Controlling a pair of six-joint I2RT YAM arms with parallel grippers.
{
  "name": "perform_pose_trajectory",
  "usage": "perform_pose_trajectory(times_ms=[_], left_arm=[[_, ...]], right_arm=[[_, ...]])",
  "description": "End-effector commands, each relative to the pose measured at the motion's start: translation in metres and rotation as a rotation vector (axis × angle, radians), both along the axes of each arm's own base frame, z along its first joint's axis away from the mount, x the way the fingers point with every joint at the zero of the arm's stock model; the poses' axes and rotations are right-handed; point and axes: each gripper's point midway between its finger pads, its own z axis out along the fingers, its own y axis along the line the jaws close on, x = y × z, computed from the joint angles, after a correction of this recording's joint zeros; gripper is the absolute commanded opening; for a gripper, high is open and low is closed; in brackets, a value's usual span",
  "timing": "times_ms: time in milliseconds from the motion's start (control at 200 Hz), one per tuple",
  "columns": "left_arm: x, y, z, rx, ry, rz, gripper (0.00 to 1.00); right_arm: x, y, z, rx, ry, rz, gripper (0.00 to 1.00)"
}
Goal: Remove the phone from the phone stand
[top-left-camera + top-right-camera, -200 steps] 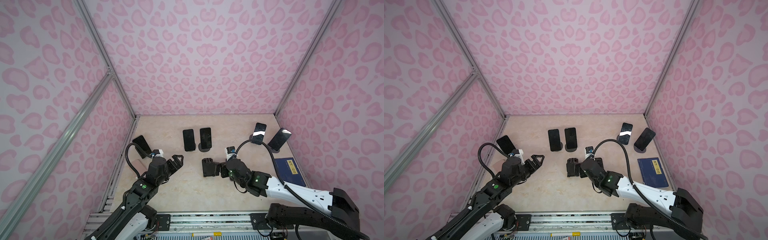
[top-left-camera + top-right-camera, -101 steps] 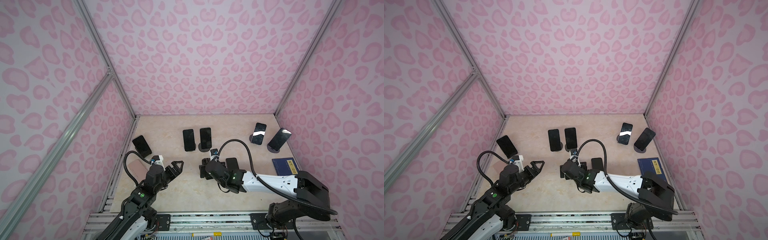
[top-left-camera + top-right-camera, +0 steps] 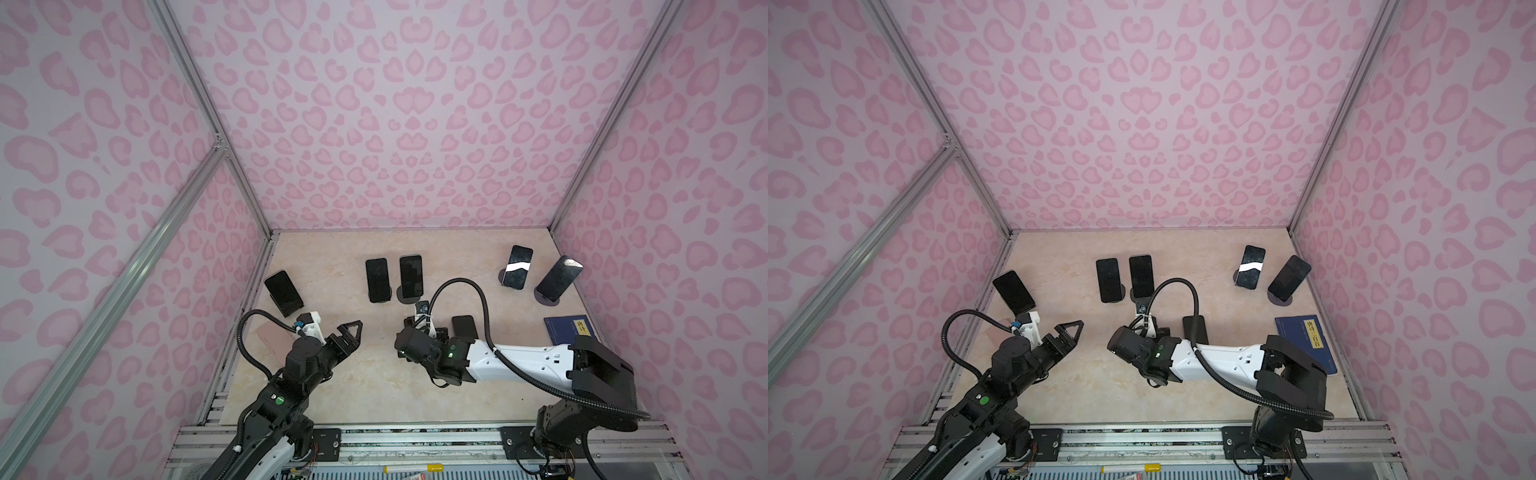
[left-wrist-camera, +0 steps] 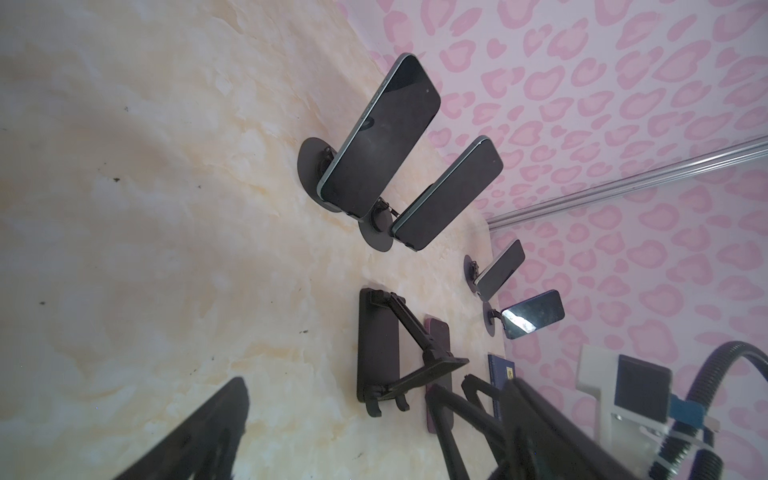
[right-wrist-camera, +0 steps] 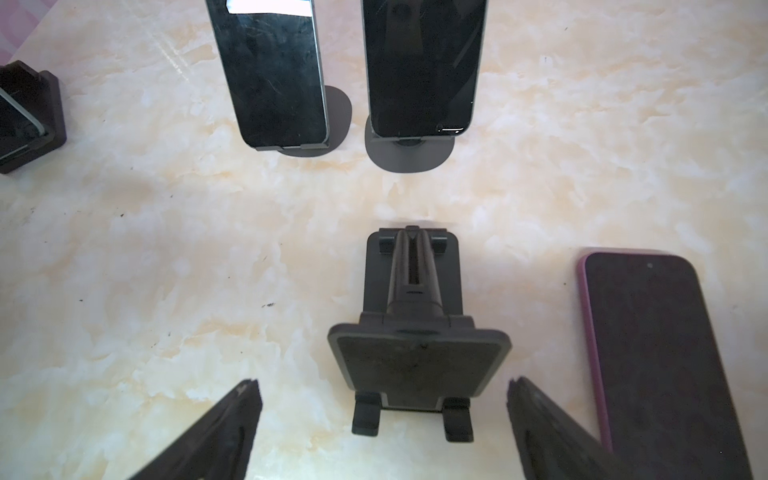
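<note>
A purple-edged phone [image 5: 665,353] lies flat on the table beside a black folding phone stand [image 5: 419,361] whose rest plate is bare. In both top views the phone [image 3: 463,326] [image 3: 1195,328] shows just right of my right gripper [image 3: 419,332] [image 3: 1154,332], which hovers over the stand and hides most of it. The right gripper [image 5: 382,384] is open, its fingers either side of the stand's front without touching it. My left gripper [image 3: 349,336] [image 4: 336,386] is open and holds nothing, left of the stand [image 4: 378,345] and phone [image 4: 438,332].
Several other dark phones rest on stands: two at centre back [image 3: 378,280] [image 3: 410,276], two at back right [image 3: 517,266] [image 3: 559,276], one at the left wall [image 3: 284,293]. A blue book [image 3: 569,330] lies at right, a pink card [image 3: 274,336] at left.
My right gripper has moved left, off the flat phone and over the bare stand. My left arm has drawn back a little toward the front.
</note>
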Motion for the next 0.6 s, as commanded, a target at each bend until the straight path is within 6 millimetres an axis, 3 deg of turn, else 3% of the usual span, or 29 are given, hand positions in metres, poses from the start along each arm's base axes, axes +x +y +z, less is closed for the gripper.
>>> perform_pose_trajectory(times_ms=[0,250,360,595], left_arm=[[0.006,0.0,0.003,0.003,-0.021,0.012,0.98],[0.008,-0.008,-0.003,0.016,0.018,-0.024,0.97],[0.009,-0.009,-0.003,0.014,0.018,-0.024,0.98],[0.009,-0.008,-0.005,0.016,0.02,-0.022,0.97]], right_arm=[[0.003,-0.01,-0.001,-0.026,-0.025,-0.033,0.98],[0.012,-0.008,-0.009,-0.032,-0.016,-0.03,0.99],[0.019,-0.006,-0.021,-0.014,0.023,-0.023,0.99],[0.025,-0.003,-0.043,-0.019,0.078,0.001,0.75]])
